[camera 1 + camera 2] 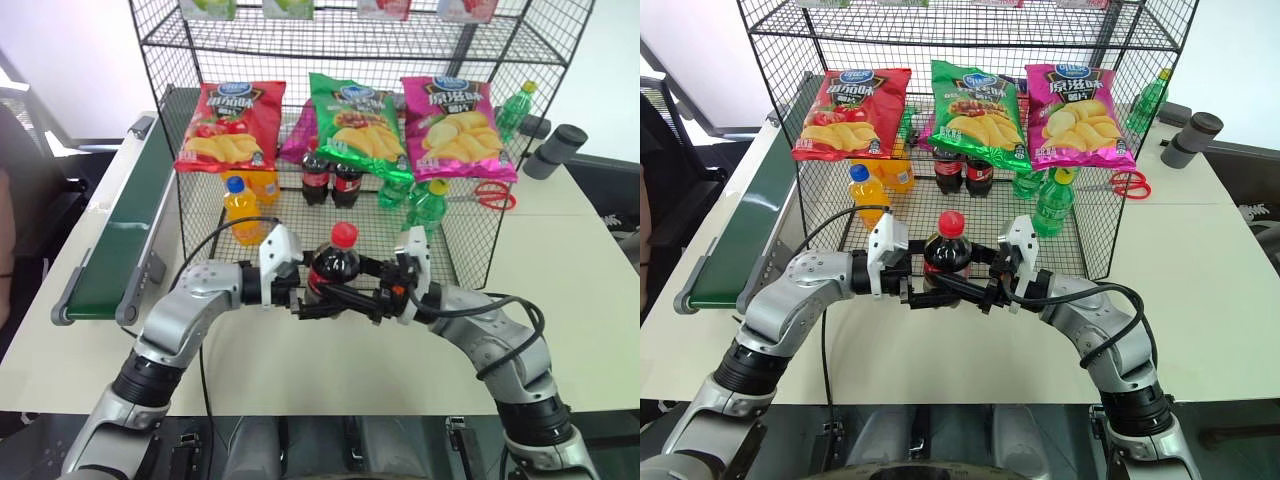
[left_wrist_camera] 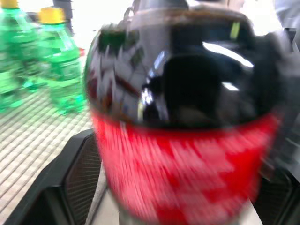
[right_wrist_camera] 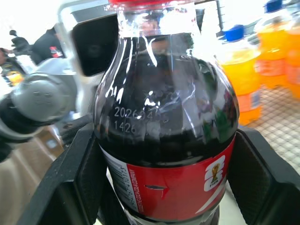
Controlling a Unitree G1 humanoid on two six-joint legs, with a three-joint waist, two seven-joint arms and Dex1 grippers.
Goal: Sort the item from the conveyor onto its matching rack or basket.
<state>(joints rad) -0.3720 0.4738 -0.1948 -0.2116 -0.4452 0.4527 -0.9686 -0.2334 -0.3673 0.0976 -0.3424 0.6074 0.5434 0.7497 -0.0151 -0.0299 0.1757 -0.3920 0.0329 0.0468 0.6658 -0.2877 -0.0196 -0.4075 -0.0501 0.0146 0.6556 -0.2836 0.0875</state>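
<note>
Cola bottle [image 1: 335, 267] upright, midair in front of the rack [image 1: 460, 215], between both grippers. Right gripper [image 1: 362, 298] at its 3 o'clock, clamped on it. Left gripper [image 1: 305, 300] at 9 o'clock, fingers spread wide around it.

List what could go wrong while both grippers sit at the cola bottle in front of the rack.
The cola bottle hangs above the table between the left gripper, now open, and the right gripper, shut on it; one-sided grip may let it slip or tilt. Carrying it forward, it could knock the green bottles in the rack.
</note>
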